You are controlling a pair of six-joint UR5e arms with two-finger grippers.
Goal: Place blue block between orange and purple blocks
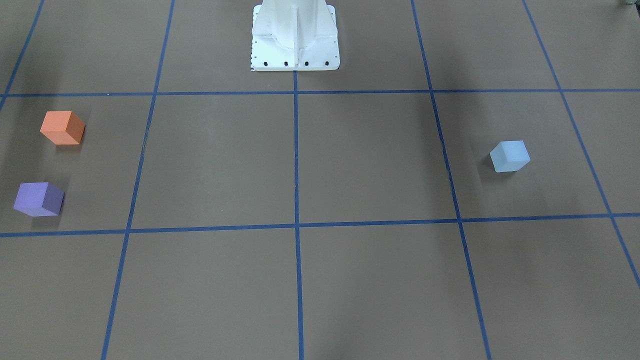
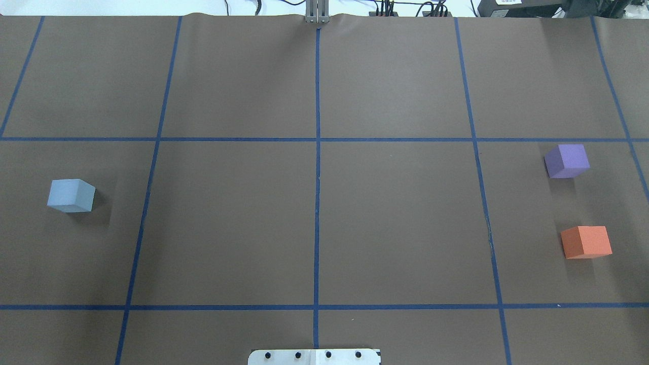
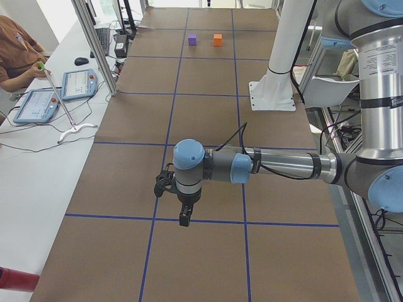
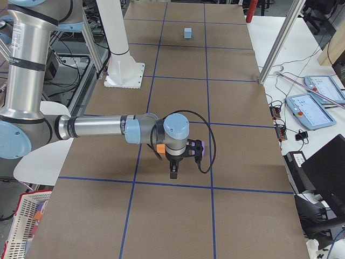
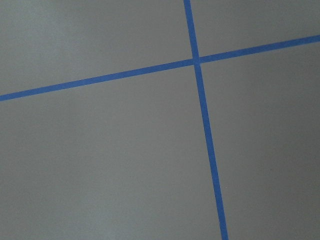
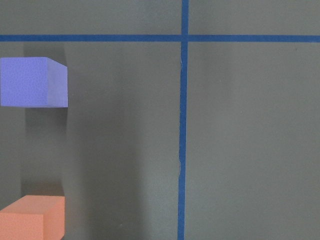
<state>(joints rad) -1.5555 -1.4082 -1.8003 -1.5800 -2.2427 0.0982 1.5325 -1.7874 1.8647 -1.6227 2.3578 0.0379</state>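
Note:
The light blue block (image 2: pixel 71 195) sits alone on the table's left side, on the right in the front view (image 1: pixel 509 156). The purple block (image 2: pixel 567 160) and the orange block (image 2: pixel 586 242) sit on the far right with a gap between them; both show in the right wrist view, purple (image 6: pixel 32 81) and orange (image 6: pixel 32 217). My left gripper (image 3: pixel 184 219) shows only in the left side view, held above the table. My right gripper (image 4: pixel 173 174) shows only in the right side view, above the orange and purple blocks. I cannot tell whether either is open or shut.
Brown paper with blue tape grid lines (image 2: pixel 317 177) covers the table. The robot's white base (image 1: pixel 295 37) stands at the table's near middle edge. An operator (image 3: pixel 16 53) sits at a side desk with tablets.

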